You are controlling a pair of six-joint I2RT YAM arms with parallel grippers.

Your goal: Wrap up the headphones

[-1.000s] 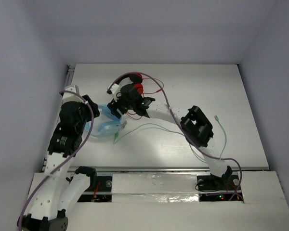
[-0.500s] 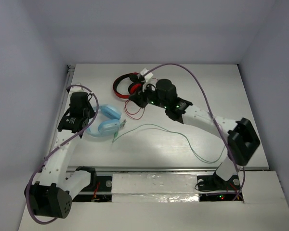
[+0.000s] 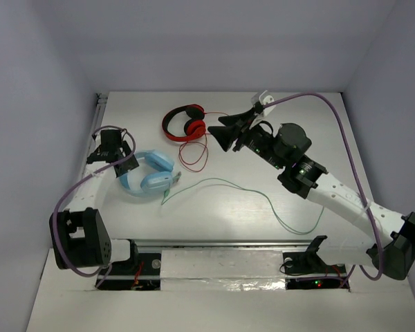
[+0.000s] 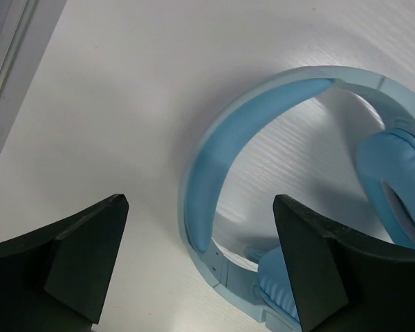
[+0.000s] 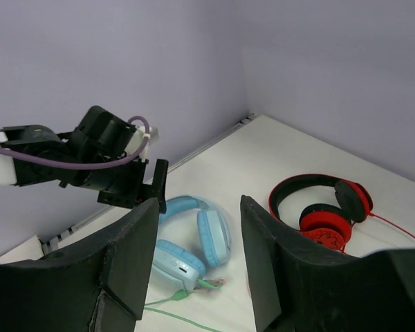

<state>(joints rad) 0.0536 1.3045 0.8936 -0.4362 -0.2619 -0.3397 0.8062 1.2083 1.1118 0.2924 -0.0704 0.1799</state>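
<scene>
Nearest, the thin green cable (image 3: 221, 180) snakes loose across the desk (image 3: 214, 221). At its left end the blue headphones (image 3: 149, 173) lie flat, the left hand (image 3: 114, 152) spread wide just beside the band (image 4: 214, 180). Farther back the right hand (image 3: 225, 133) hangs parted, seemingly empty, near the red headphones (image 3: 185, 123).

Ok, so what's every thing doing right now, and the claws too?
Light-blue padded over-ear headphones: lying flat, not held.
Thin green cable: loose, unwrapped, trailing away.
Red-and-black headphones: lying flat, untouched.
Left claw: open, empty, above the light-blue headphones.
Right claw: open, empty, raised.
</scene>
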